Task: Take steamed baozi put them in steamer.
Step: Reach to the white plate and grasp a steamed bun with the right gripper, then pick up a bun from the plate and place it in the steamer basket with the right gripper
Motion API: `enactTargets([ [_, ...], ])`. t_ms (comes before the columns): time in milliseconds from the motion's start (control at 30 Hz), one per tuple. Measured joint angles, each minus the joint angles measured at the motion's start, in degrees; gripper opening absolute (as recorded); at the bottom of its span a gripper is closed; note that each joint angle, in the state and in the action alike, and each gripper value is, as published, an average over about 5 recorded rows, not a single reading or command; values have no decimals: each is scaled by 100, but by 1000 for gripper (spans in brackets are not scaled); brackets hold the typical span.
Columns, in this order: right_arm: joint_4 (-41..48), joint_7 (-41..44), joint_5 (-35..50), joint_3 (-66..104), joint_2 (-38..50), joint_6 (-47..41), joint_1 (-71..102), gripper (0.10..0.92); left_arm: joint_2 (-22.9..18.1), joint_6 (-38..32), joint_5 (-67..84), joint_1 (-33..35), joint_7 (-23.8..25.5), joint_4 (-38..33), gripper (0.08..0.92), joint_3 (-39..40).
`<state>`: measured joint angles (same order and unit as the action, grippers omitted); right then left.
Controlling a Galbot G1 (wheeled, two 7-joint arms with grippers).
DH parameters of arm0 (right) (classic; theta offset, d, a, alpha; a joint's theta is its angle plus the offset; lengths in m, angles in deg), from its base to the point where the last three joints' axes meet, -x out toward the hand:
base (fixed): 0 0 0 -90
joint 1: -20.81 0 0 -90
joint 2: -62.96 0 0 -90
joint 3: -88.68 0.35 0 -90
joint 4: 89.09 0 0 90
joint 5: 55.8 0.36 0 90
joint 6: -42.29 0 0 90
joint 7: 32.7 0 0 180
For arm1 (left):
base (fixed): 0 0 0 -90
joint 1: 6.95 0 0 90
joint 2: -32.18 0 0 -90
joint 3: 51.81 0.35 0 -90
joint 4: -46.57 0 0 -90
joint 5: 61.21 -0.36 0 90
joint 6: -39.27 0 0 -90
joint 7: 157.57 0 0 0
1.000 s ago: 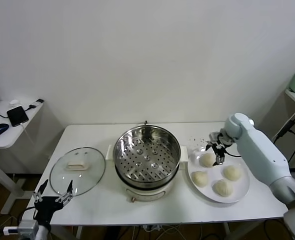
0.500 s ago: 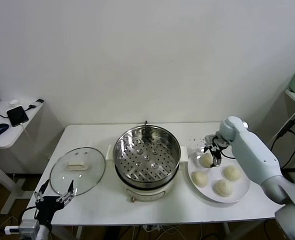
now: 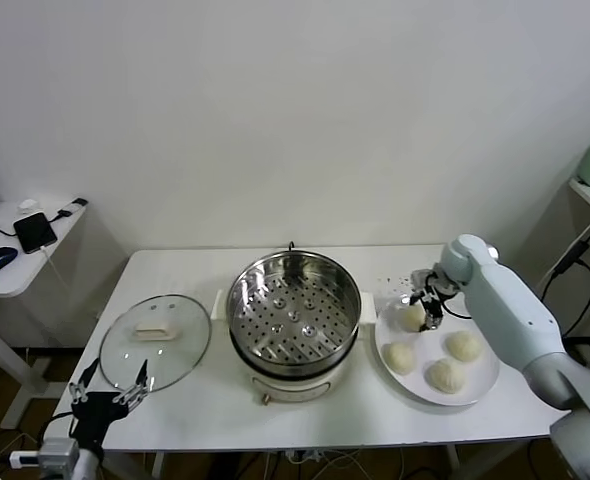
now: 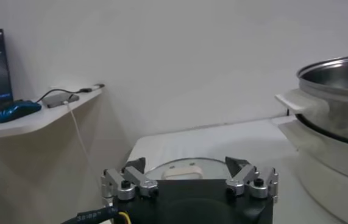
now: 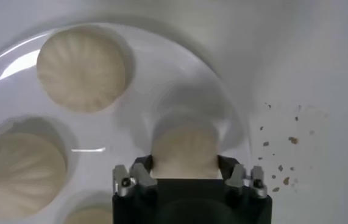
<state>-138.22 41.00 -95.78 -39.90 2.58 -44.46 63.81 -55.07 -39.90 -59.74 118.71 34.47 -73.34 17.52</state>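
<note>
Four-sided by nothing, the steamer (image 3: 293, 315) (image 4: 338, 79) stands mid-table, a shiny steel pot whose perforated tray holds nothing. To its right a white plate (image 3: 487, 378) (image 5: 143, 103) carries the steamed baozi. My right gripper (image 3: 430, 310) (image 5: 184, 167) reaches down at the plate's far left and is closing on one baozi (image 3: 411, 320) (image 5: 184, 146), its fingers on both sides. Three other baozi (image 3: 400, 357) (image 3: 464, 345) (image 3: 444, 376) lie on the plate. My left gripper (image 3: 107, 395) (image 4: 186, 167) hangs open and holds nothing, above the table's front left edge.
A round glass lid (image 3: 155, 340) (image 4: 177, 173) with a cream handle lies flat left of the steamer. Dark crumbs (image 5: 283, 167) dot the table beside the plate. A side desk (image 3: 15, 250) with a mouse and phone stands far left.
My right gripper has come down a little onto the far-left baozi and begun to close on it. The left arm has not moved.
</note>
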Motion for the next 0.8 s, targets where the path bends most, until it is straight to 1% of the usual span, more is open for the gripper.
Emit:
enactTargets([
  [233, -309, 122, 400, -193, 226, -197, -244, 568, -6, -9, -78, -35, -29, 8, 823, 88],
  [467, -540, 336, 1251, -888, 312, -472, -1153, 568, -13, -32, -176, -130, -58, 91, 823, 136],
  [600, -456, 462, 1847, -1459, 114, -569, -1904, 568, -11, -37, -178, -137, -66, 98, 823, 130],
  [800, -70, 730, 2698, -2155, -494, -449, -2872, 568, -21, -63, -177, -116, -125, 48, 823, 144],
])
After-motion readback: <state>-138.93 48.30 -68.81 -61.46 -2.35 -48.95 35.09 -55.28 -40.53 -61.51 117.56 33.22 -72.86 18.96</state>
